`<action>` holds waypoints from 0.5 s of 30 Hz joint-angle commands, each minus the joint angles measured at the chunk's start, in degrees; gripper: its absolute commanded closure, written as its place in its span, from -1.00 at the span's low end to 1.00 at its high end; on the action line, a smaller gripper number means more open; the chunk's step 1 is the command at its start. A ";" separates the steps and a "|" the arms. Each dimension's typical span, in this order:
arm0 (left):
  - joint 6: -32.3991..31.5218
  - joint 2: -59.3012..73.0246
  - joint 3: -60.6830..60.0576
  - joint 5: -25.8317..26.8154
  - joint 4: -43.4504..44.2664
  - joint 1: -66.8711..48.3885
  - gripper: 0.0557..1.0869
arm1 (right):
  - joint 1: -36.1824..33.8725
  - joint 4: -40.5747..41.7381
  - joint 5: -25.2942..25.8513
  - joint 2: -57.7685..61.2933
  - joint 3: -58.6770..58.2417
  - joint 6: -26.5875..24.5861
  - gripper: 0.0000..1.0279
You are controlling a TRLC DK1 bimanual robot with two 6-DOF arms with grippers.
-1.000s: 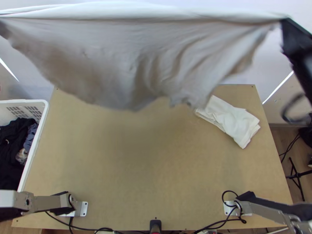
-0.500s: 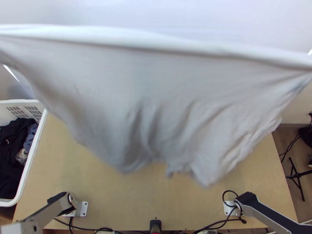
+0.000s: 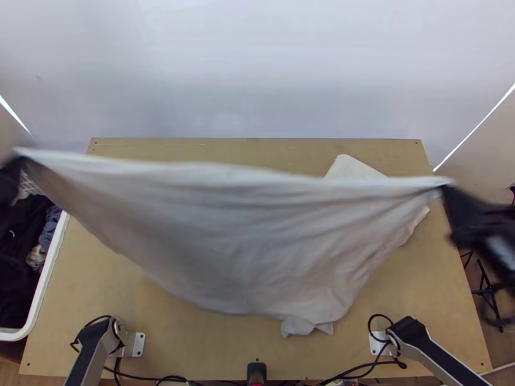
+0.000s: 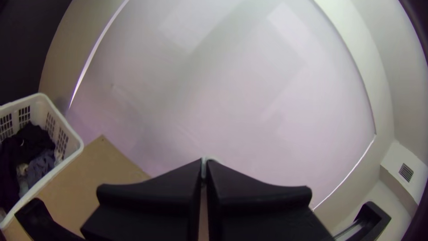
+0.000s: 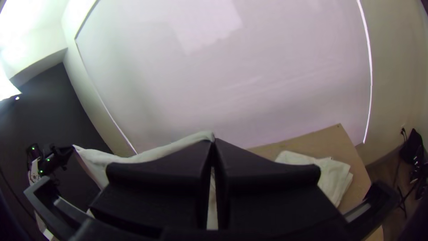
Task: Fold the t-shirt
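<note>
1. Evidently, the t-shirt (image 3: 251,244) is held up over the surface (image 3: 193,331), drawn out broadly between two grip points. Its upper edge runs almost straight from one to the other, while the body falls in shallow creases toward the arms' bases. We cannot tell whether the lowest part of the cloth touches the wood.

2. The left claw (image 4: 204,164) is closed on one end of that edge, a narrow strip of fabric pinched at its tips. The right claw (image 5: 213,141) is likewise closed on the opposite end. We take the wide, paired hold to serve one purpose: tension along the edge keeps the cloth from bunching, so that it can be laid down flat.

3. A folded white cloth (image 5: 335,172) lies toward the far right part of the surface, partly beneath the stretched shirt in the top view. We suppose it was set aside there to leave working room; a shirt lowered too far that way could catch on it.

4. At the left stands a white basket (image 4: 67,129) with dark clothes (image 4: 33,142) inside, presumably within easy reach for supply.

5. We judge folding proper unbegun: the shirt needs lowering evenly and smoothing first.
</note>
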 commanded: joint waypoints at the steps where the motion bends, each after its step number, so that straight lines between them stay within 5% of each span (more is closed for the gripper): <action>1: 1.72 -7.87 -22.17 0.99 0.29 -1.98 0.94 | 1.10 13.45 -0.30 -5.14 -26.44 -0.59 0.95; 7: 1.81 -0.49 -31.14 -10.18 16.64 -13.49 0.94 | 1.72 32.52 -0.30 7.08 -30.31 -2.53 0.95; 15: 2.60 22.27 -16.19 -12.29 27.54 -17.71 0.94 | -2.42 43.07 -0.22 27.20 -13.17 -2.61 0.95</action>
